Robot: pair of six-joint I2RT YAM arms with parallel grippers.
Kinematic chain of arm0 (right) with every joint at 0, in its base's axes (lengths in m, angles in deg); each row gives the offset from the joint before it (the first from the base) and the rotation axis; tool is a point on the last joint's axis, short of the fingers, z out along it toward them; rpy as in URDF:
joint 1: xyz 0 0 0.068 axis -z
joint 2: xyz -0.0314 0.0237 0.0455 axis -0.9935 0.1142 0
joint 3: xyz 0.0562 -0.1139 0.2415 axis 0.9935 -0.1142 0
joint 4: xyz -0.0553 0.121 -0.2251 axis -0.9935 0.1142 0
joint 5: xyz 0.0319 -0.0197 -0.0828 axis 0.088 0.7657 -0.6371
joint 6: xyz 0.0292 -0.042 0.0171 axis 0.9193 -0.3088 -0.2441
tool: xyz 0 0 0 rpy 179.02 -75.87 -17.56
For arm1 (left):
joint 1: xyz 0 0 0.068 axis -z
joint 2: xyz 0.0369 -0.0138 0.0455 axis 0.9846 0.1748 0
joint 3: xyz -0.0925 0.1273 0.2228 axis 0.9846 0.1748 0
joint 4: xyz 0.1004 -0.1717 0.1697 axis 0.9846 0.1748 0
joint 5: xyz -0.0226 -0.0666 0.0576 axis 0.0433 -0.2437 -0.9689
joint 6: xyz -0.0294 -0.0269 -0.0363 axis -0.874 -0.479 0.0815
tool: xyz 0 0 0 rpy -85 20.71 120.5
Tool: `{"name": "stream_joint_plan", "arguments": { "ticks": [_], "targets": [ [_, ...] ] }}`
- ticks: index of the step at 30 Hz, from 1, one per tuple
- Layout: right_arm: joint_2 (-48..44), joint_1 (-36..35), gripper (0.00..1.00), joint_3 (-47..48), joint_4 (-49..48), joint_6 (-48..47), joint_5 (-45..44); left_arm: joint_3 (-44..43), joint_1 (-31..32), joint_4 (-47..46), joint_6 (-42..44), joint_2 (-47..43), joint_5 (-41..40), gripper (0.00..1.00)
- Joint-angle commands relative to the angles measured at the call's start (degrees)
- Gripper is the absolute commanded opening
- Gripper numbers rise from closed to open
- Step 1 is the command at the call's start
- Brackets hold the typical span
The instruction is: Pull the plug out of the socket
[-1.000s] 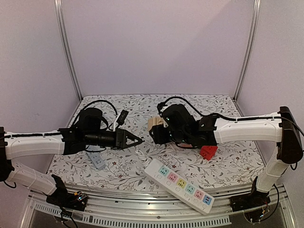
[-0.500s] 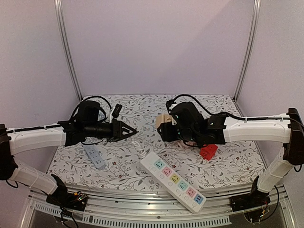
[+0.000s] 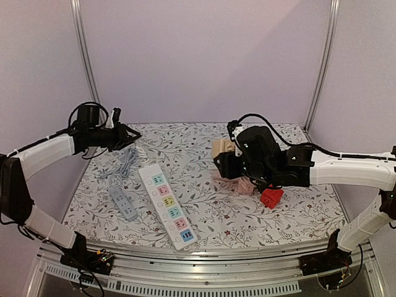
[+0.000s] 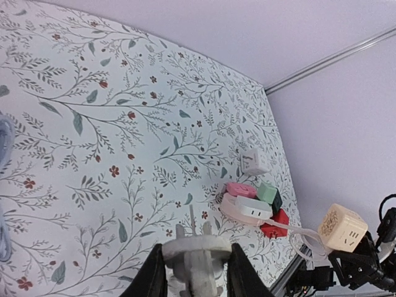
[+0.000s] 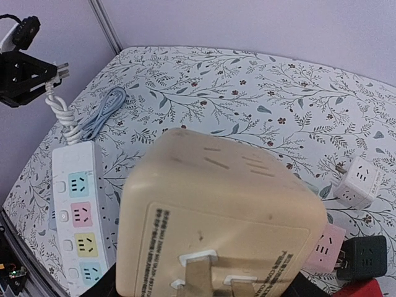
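Both arms have drawn apart since a second ago. The left pincer [image 3: 133, 132] has swung from the middle out to ten o'clock. The white power strip [image 3: 167, 207] has been dragged from the near edge at five o'clock up to the centre-left of the counter [image 3: 297, 213]. That pincer is pinched on the white plug [image 4: 197, 253], whose prongs are bare and free of any socket. The plug's coiled white cord [image 5: 59, 108] runs down to the strip's far end. At two o'clock the right pincer [image 3: 226, 158] grips the beige cube socket [image 5: 216, 204], lifted above the counter and well apart from the plug. A grey strip [image 3: 122, 204] lies just left of the white one at eight o'clock. A red cube [image 3: 270, 198] sits at four o'clock.
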Motion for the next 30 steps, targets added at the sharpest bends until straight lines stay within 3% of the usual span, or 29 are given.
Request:
{"name": "stream_joint_plan", "arguments": {
  "ticks": [1,8,12,16,20,24,29,30],
  "targets": [
    [-2.38,-0.21,0.01,-0.41,-1.52,-0.86,-1.23,-5.24,-5.32,1.65,4.62,4.82,-1.35,0.0],
    [-2.29,-0.16,0.01,-0.69,-3.08,-1.28,-0.3,-12.52,-12.79,-0.37,3.38,16.89,-2.09,0.0],
    [-1.6,-0.19,0.01,-0.72,-4.25,-1.62,0.76,-20.9,-12.85,9.0,8.53,27.65,-3.11,0.0],
    [-0.96,-0.24,0.01,-0.69,-4.76,-2.62,-0.11,-25.54,-12.83,15.66,12.03,34.78,-5.87,0.1],
    [0.62,-0.2,0.01,0.84,-5.36,-4.86,-1.12,-27.17,-12.93,19.75,12.82,37.55,-8.97,0.3],
    [2.41,-0.2,0.02,1.9,-7.06,-4.79,-2.61,-28.97,-13.09,22.27,11.57,38.85,-8.94,0.68],
    [3.91,-0.21,0.02,3.31,-7.47,-4.22,-0.95,-29.57,-13.03,24.26,11.37,37.25,-10.9,0.98],
    [4.18,-0.23,0.02,3.3,-7.57,-3.92,-0.41,-29.39,-12.98,24.46,11.66,36.39,-12.03,0.99]
  ]
}}
